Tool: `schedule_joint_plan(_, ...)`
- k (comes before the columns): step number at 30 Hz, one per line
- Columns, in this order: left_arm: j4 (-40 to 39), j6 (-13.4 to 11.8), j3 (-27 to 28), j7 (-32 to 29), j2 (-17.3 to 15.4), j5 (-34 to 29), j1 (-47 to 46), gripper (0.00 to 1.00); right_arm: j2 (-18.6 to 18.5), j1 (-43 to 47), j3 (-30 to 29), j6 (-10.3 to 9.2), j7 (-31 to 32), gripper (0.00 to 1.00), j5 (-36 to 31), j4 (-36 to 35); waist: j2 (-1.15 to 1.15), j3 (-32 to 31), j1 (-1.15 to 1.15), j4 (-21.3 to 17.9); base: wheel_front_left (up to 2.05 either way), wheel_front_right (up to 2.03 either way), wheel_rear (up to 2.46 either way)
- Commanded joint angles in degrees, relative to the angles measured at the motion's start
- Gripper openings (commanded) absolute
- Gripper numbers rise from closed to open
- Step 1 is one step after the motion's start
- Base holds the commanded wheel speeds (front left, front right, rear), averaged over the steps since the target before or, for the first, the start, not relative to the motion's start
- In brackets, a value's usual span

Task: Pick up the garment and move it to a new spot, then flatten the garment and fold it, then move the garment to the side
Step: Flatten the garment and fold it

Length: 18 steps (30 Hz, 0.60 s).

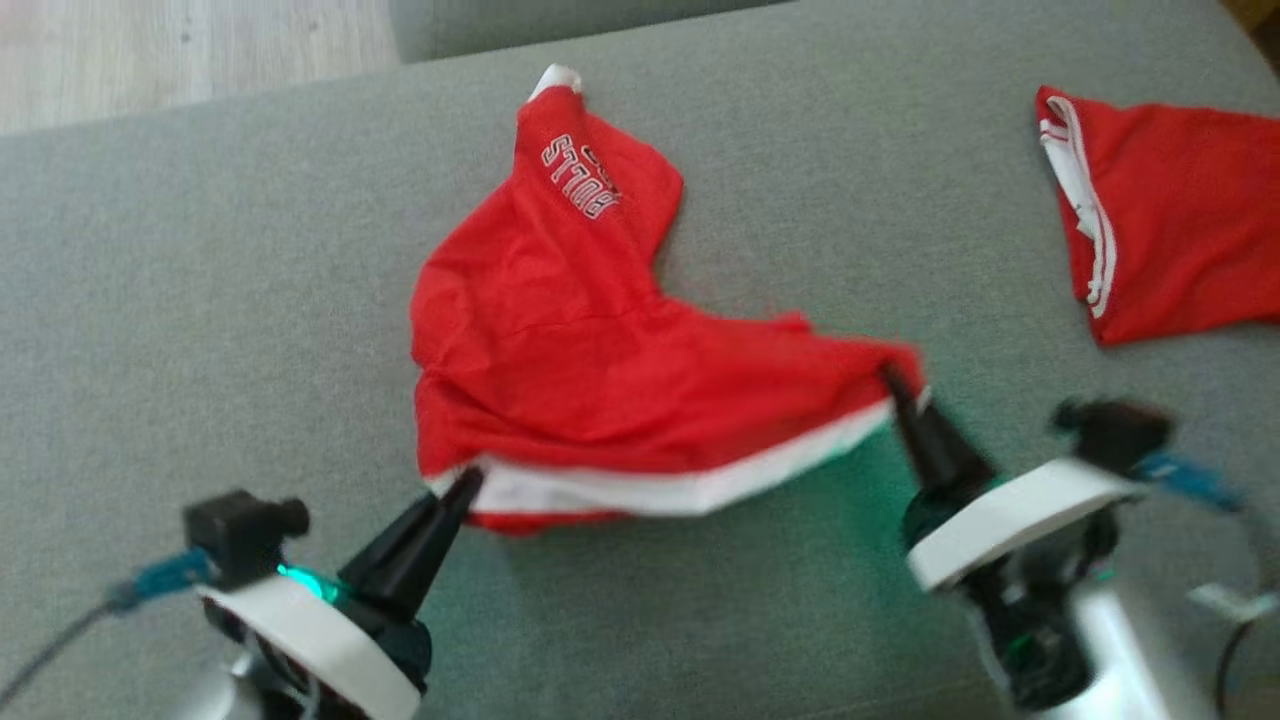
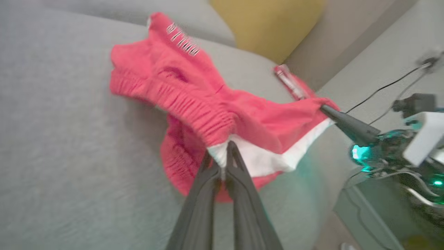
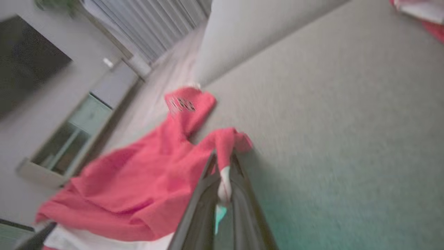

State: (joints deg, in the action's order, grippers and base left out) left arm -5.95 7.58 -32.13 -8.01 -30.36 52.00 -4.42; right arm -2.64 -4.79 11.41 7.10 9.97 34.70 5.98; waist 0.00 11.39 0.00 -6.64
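Observation:
The garment (image 1: 580,340) is a pair of red shorts with a white band and white lettering, lying crumpled on the grey sofa seat (image 1: 200,300). My left gripper (image 1: 468,484) is shut on its near left corner, pinching the white band (image 2: 222,154). My right gripper (image 1: 890,378) is shut on the near right corner, where red and white cloth (image 3: 223,173) is bunched between the fingers. The white hem (image 1: 680,488) stretches between the two grippers, lifted a little off the seat. In the left wrist view the right gripper (image 2: 324,108) holds the far corner.
A second red garment (image 1: 1160,220) with white stripes lies at the right edge of the seat. A yellow cushion (image 2: 267,24) sits behind. Wooden floor (image 1: 180,50) lies beyond the sofa's far left edge, and a low cabinet (image 3: 76,132) stands there.

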Motion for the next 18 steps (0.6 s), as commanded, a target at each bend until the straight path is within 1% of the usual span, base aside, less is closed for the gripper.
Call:
schedule_joint_plan(1, -4.50, -0.09, 3.57, -0.34, -2.60, 1.90, -1.35, 0.00, -0.53, -1.62, -0.08, 0.39, 1.24, 0.00, 2.10, -5.31, 0.00, -0.75, 0.00, -0.34, 0.00, 0.00, 0.00)
schedule_joint_plan(6, -18.86, -0.12, 7.99, -3.12, -5.27, 10.89, -2.08, 0.00, -2.41, -3.07, -5.45, 0.39, 8.92, 0.00, 11.67, -21.66, 0.00, -2.69, 0.00, -0.79, 0.00, 0.00, 0.00)
schedule_joint_plan(10, -28.30, -0.72, 11.35, -6.23, -6.80, 18.42, -5.02, 0.00, -2.93, -5.18, -9.84, 0.39, 15.54, 0.00, 16.19, -31.94, 0.00, -3.37, 0.00, -1.21, 0.00, 0.00, 0.00)
schedule_joint_plan(12, -31.35, -1.29, 12.85, -7.80, -7.51, 20.95, -7.63, 0.00, -2.74, -6.85, -12.06, 0.39, 18.69, 0.00, 17.41, -35.64, 0.00, -3.29, 0.00, -1.47, 0.00, 0.00, 0.00)
schedule_joint_plan(14, -33.67, -2.15, 14.13, -9.10, -7.42, 23.80, -10.88, 0.00, -2.40, -9.14, -13.92, 0.39, 21.98, 0.00, 18.34, -38.48, 0.00, -2.82, 0.00, -1.82, 0.00, 0.00, 0.00)
schedule_joint_plan(18, -34.88, -4.15, 15.66, -12.77, -7.63, 27.74, -19.55, 0.00, -1.64, -16.43, -17.87, 0.39, 27.96, 0.00, 17.74, -40.71, 0.00, -0.57, 0.00, -2.29, 0.00, 0.00, 0.00)
